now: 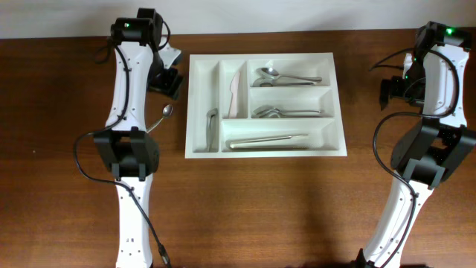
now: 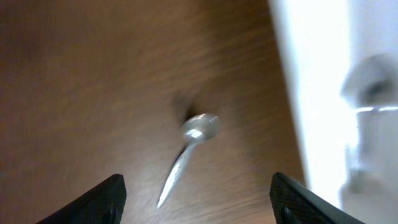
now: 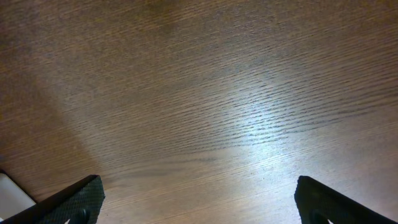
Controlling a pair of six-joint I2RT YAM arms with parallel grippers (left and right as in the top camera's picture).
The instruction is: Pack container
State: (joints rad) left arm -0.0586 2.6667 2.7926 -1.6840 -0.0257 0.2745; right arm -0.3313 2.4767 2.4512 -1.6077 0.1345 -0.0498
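The white cutlery tray, the container (image 1: 264, 152), lies mid-table. Its compartments hold spoons (image 1: 286, 77), more cutlery (image 1: 279, 112), a long piece (image 1: 266, 140), a white knife (image 1: 237, 93) and a small piece (image 1: 211, 123). A loose metal spoon (image 1: 164, 115) lies on the table left of the tray, and shows in the left wrist view (image 2: 198, 130). My left gripper (image 1: 166, 74) is open and empty, above the table near the tray's left rim (image 2: 311, 93), its fingers wide apart (image 2: 198, 205). My right gripper (image 1: 393, 91) is open and empty over bare wood (image 3: 199, 199).
The brown wooden table (image 1: 297, 208) stretches in front of the tray. Both arm bases stand near the front edge, left (image 1: 130, 152) and right (image 1: 424, 160). A white wall runs along the back.
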